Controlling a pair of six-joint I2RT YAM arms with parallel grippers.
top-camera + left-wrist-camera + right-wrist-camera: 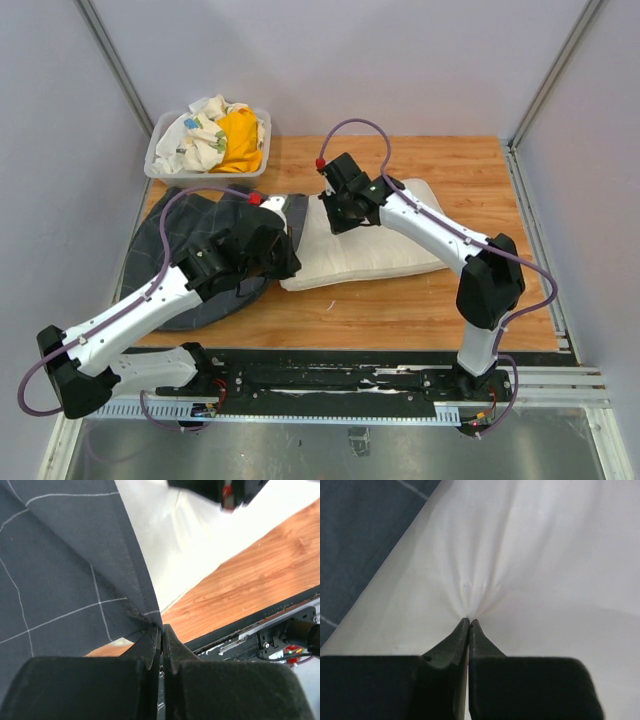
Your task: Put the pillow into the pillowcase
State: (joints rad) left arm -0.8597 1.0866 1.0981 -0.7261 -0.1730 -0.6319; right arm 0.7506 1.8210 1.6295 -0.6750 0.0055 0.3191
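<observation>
Beside the pillow's (370, 245) left end, my left tool (161, 630) is pressed together on the hem of the pillowcase (60, 580), and the dark cloth hangs down from that pinch as a loose flap. My right tool (470, 621) is also closed, nipping a small pucker of the pillow's cover near that same end, with creases fanning out from the tips.

The pillow lies on the desk (450, 300) with its left end lifted, and the pillowcase is spread out to its left with its edge touching the pillow's corner.

I judge the pillow to be light, soft and floppy. A pinch on its face only gathers cover, so it will likely sag and fold when pulled. The seamed edge or a corner looks the firmer place to hold.

The pillowcase seems thin and limp, so its mouth will collapse unless I keep one layer of the hem raised. I cannot tell whether my left tool holds one layer or both.
</observation>
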